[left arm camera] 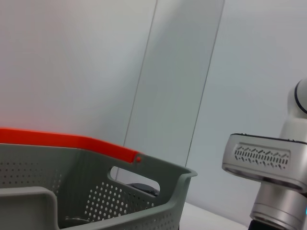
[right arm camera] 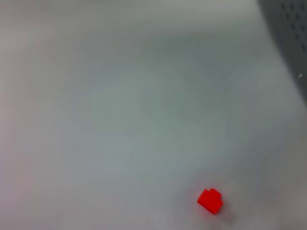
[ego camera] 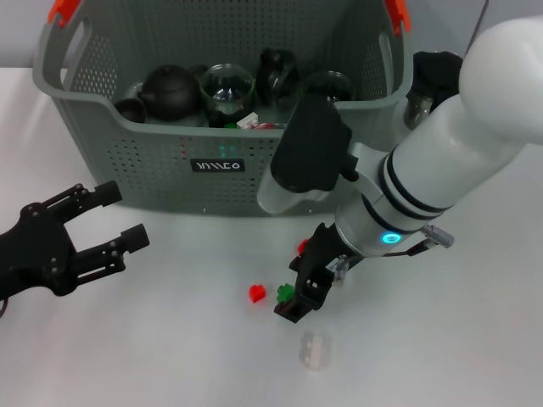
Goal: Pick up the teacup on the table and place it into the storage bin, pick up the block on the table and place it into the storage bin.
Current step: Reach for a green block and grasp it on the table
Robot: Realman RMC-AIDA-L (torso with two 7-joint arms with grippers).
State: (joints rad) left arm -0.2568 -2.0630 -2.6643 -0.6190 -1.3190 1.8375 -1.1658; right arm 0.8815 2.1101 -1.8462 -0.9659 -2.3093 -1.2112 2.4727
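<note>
The grey perforated storage bin (ego camera: pixel 161 161) stands at the back centre, and its rim (left arm camera: pixel 158 165) also shows in the left wrist view. Inside it, a small dark teacup (ego camera: pixel 129 108) lies beside a black teapot (ego camera: pixel 170 89). On the table in front are a green block (ego camera: pixel 283 294), a red block (ego camera: pixel 256 293) (right arm camera: pixel 210 200) and a clear block (ego camera: pixel 316 349). My right gripper (ego camera: pixel 290 297) hangs low right at the green block. My left gripper (ego camera: pixel 123 218) rests open and empty over the table at the left.
Glass cups and more dark teaware fill the bin. A glass jug (ego camera: pixel 428 85) with a black handle stands behind my right arm, right of the bin. Another small red piece (ego camera: pixel 303 247) peeks out beside the right wrist. The bin's corner (right arm camera: pixel 292 38) edges the right wrist view.
</note>
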